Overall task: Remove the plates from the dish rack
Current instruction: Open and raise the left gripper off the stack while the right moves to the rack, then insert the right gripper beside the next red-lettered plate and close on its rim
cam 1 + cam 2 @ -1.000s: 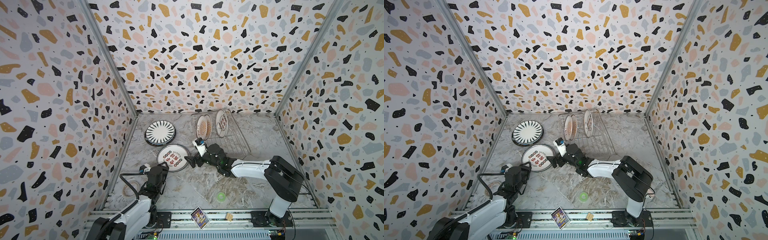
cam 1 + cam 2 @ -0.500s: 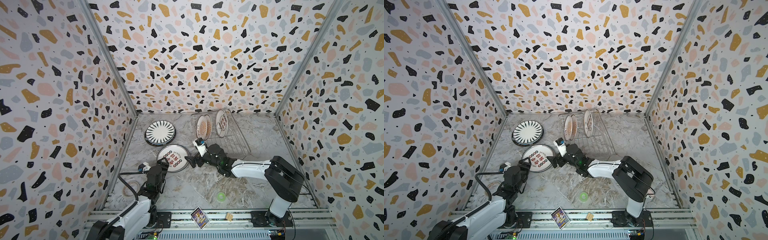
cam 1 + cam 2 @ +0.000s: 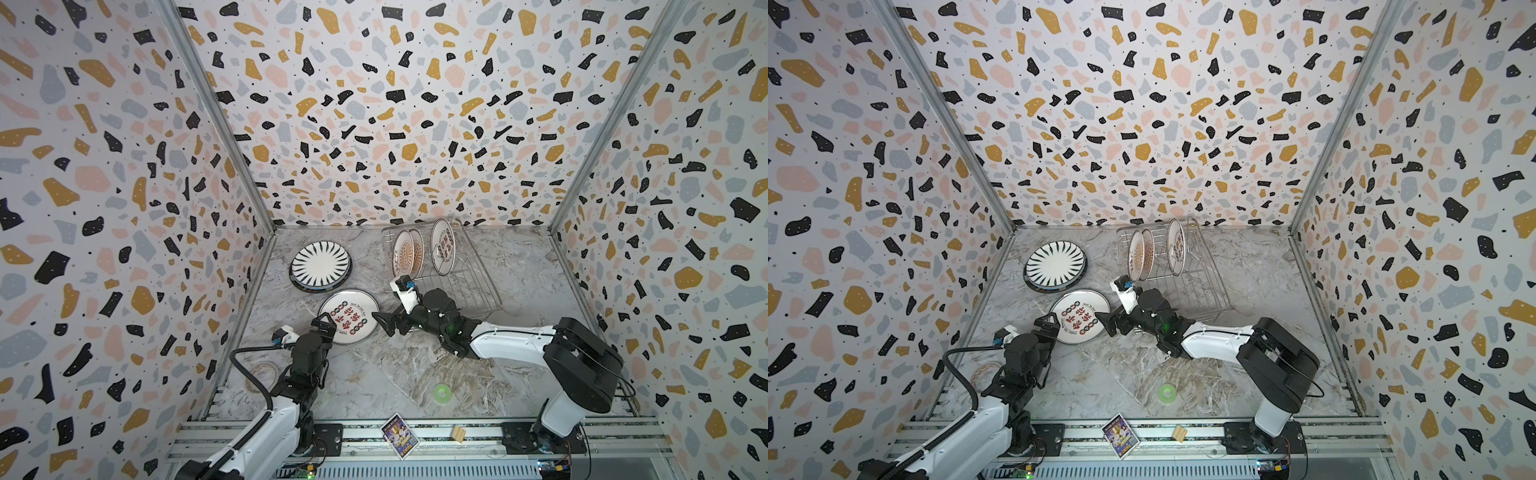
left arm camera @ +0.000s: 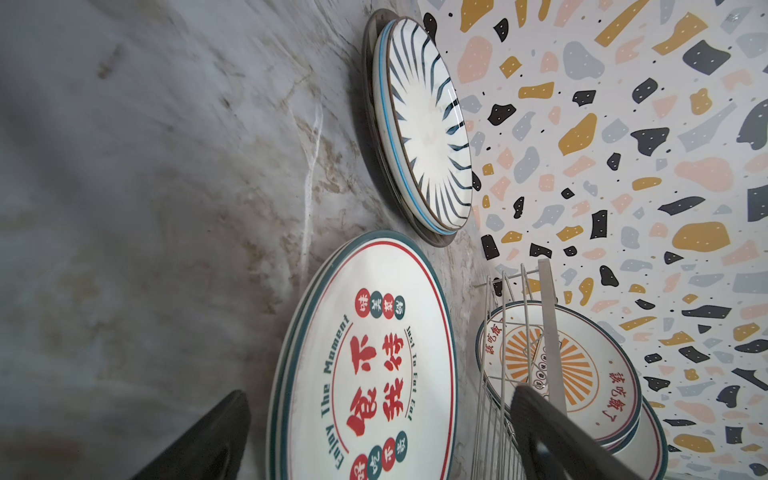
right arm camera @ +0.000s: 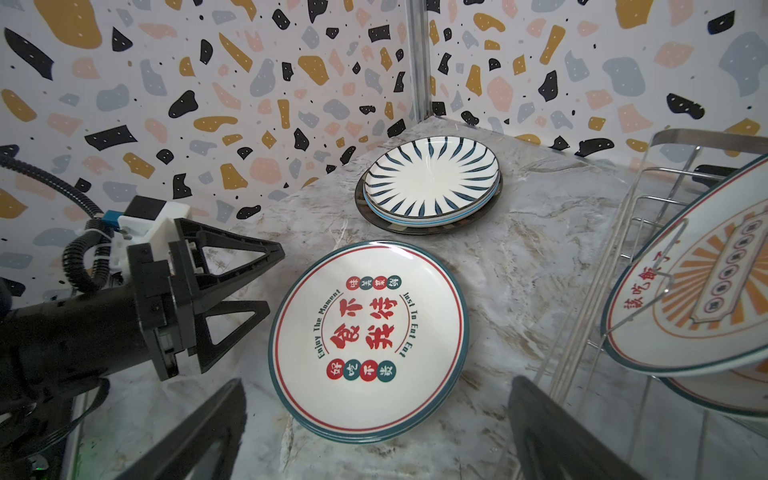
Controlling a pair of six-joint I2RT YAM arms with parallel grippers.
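the dish rack (image 3: 473,286) sits just beside the right claw (image 3: 381,324), on the side away from the left claw (image 3: 326,325), and in the right wrist view its wire edge runs close along one right finger (image 5: 561,436); three plates stand upright between its prongs at the end far from that claw: two orange sunburst plates (image 3: 405,254) close together and one upright lettered plate (image 3: 443,247) a gap further on

between the two claws lie the flat lettered plates (image 5: 370,336), at least two stacked, flat on the worktop (image 3: 374,374); beyond them, ahead of both claws and near the back corner of the walls, the striped plates (image 5: 432,178) rest on one dark plate (image 5: 415,229)

the right claw is spread wide with nothing in it, tips aimed at the stack's rim; the left claw (image 5: 275,279) is also spread wide and empty, tips just beside the opposite rim, and whether they touch it i cannot tell

behind the right claw lies one green ring (image 3: 441,392), behind the left claw one tape roll (image 3: 261,372) against the side wall; one card (image 3: 400,435) and one wooden block (image 3: 458,433) sit on the front rail

bare worktop stretches behind both claws, between the arms; the left claw has the side wall near
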